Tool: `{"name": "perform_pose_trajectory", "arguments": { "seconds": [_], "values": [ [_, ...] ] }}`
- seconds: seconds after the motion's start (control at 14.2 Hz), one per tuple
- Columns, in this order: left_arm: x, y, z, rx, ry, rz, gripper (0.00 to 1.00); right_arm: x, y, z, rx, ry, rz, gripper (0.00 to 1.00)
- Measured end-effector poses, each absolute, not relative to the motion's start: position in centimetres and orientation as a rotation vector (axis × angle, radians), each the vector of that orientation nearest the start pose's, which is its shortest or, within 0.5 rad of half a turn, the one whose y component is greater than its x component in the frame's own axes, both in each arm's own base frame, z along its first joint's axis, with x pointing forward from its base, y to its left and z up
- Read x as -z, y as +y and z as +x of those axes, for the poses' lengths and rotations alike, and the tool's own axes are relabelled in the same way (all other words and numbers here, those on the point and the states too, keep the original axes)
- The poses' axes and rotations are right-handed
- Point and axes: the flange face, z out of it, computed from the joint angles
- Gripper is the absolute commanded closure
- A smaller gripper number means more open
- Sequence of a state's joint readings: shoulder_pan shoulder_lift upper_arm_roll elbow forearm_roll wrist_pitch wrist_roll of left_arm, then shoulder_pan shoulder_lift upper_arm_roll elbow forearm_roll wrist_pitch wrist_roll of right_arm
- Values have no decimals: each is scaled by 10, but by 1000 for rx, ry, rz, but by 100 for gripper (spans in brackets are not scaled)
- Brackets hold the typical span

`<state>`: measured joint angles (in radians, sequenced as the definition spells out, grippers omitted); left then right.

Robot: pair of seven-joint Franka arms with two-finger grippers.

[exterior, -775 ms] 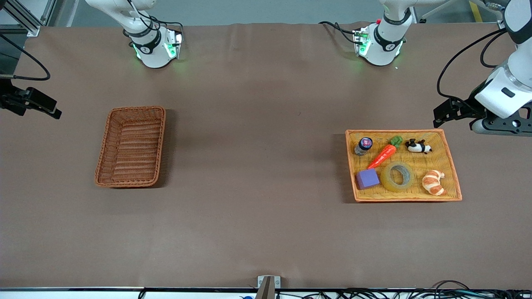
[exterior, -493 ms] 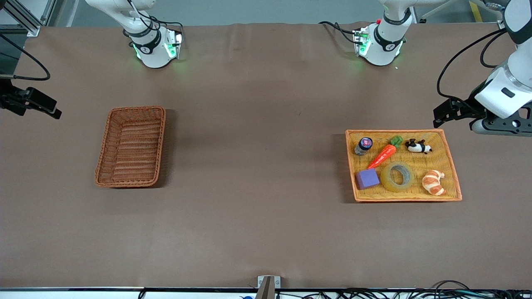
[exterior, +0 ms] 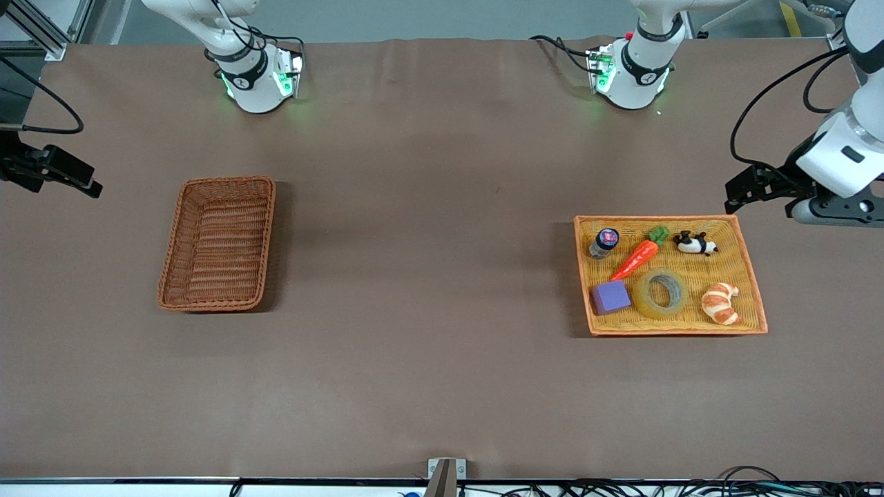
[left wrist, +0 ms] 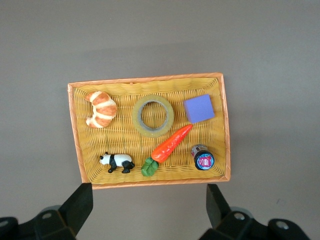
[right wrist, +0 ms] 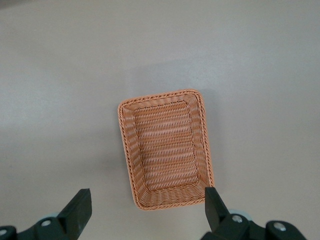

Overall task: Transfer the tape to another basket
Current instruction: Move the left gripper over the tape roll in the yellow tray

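Observation:
The tape (exterior: 646, 298), a yellowish ring with a grey core, lies flat in the shallow yellow tray (exterior: 744, 276) between a purple cube and a croissant. It also shows in the left wrist view (left wrist: 136, 116). The reddish-brown wicker basket (exterior: 219, 241) stands empty toward the right arm's end of the table and shows in the right wrist view (right wrist: 167, 150). My left gripper (exterior: 733, 197) is open and empty, high over the bare table beside the tray's edge by the panda (left wrist: 148, 212). My right gripper (exterior: 86, 185) is open and empty, high over the table beside the basket (right wrist: 145, 212).
The tray also holds a purple cube (exterior: 610, 297), a carrot (exterior: 639, 257), a panda figure (exterior: 696, 243), a croissant (exterior: 720, 304) and a small dark-capped bottle (exterior: 604, 242). Brown table lies between basket and tray. Cables run along the table's front edge (exterior: 621, 486).
The left arm's hand has shifted slightly toward its own end of the table. The tape, tray, basket and right arm have not moved.

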<state>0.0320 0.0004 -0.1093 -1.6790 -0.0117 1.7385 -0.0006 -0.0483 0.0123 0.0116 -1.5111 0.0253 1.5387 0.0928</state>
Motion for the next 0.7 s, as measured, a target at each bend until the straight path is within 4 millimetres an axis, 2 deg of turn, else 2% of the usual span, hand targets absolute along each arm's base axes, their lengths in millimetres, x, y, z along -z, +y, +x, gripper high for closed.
{"name": "perform_pose_trajectory", "arguments": {
  "seconds": [0.7],
  "values": [
    [-576,-28,572,60,74,-3155,0,-643,-18,555,23,200,-3109,0]
  ]
}}
